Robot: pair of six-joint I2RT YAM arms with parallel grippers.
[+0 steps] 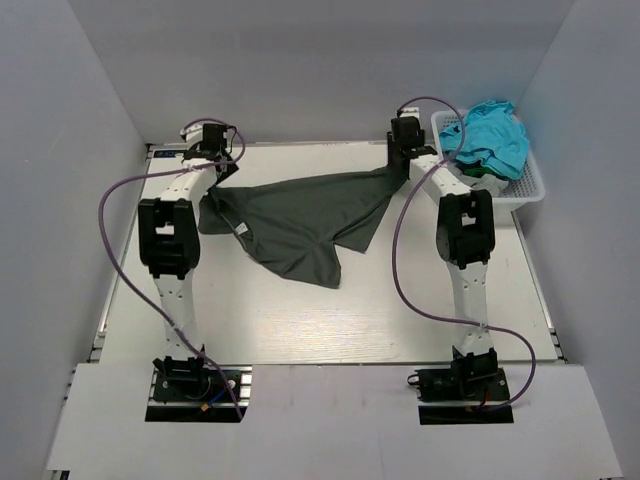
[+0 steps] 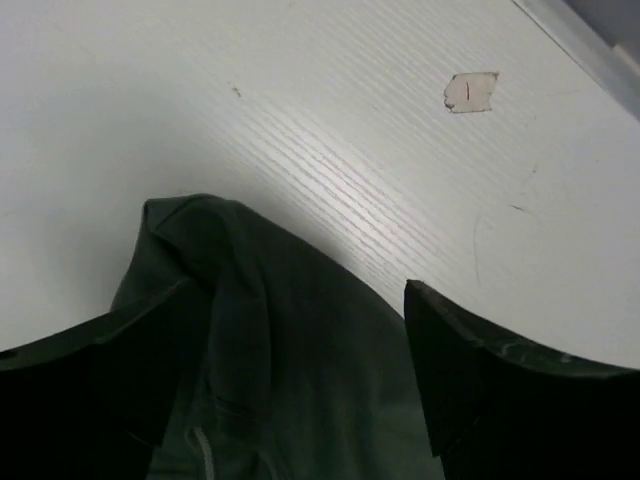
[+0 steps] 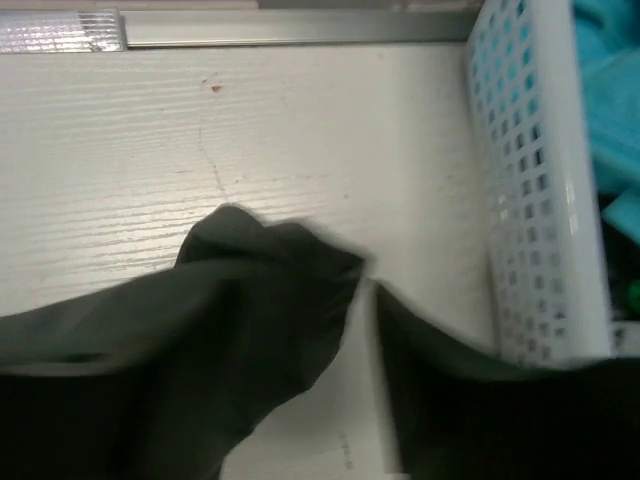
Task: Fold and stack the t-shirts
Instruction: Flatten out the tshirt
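Left end effector (image 2: 298,300) and right end effector (image 3: 345,310) straddle charcoal t-shirt (image 1: 290,225) corners.

A spread t-shirt (image 1: 290,225) lies across the far half of the table (image 1: 300,320), from 11 o'clock to 1 o'clock. At 2 o'clock, just right of its end, stands a lattice basket (image 1: 532,188) with heaped t-shirts (image 1: 495,135) inside.

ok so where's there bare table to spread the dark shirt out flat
Widest bare patch: the near half of the table, between the dark shirt and the near edge. Crowded at the far right, where the basket sits beside the right gripper.
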